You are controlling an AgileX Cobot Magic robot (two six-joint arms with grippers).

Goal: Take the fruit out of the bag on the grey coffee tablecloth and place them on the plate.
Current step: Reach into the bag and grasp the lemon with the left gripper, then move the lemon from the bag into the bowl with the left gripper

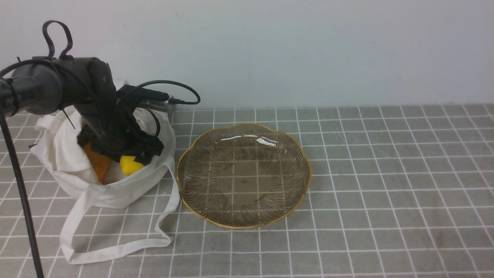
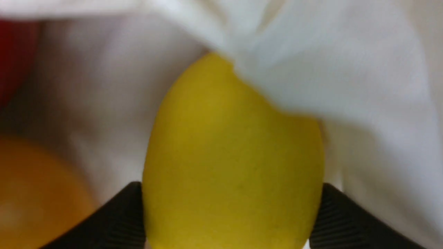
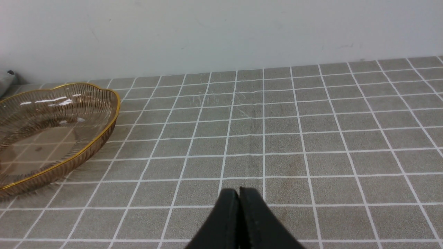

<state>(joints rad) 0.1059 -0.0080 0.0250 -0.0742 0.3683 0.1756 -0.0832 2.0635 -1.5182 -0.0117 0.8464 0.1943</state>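
Note:
The cream bag (image 1: 115, 191) stands open on the grey coffee tablecloth (image 1: 386, 173), left of the plate (image 1: 243, 181). My left gripper (image 1: 135, 157) reaches down into the bag's mouth. In the left wrist view its two black fingers (image 2: 117, 221) press against both sides of the yellow lemon (image 2: 232, 155), with bag cloth (image 2: 346, 69) draped over the lemon's far end. An orange fruit (image 1: 98, 162) lies beside the lemon (image 1: 130, 165) in the bag, and a red fruit (image 2: 14, 58) shows at the edge. The plate holds no fruit. My right gripper (image 3: 238, 191) is shut and empty above the cloth.
The bag's long straps (image 1: 115, 247) trail over the cloth toward the front edge. A black cable (image 1: 23, 200) runs down the far left. A white wall (image 1: 308, 50) closes off the back. Right of the plate (image 3: 52, 131) lies only checked cloth.

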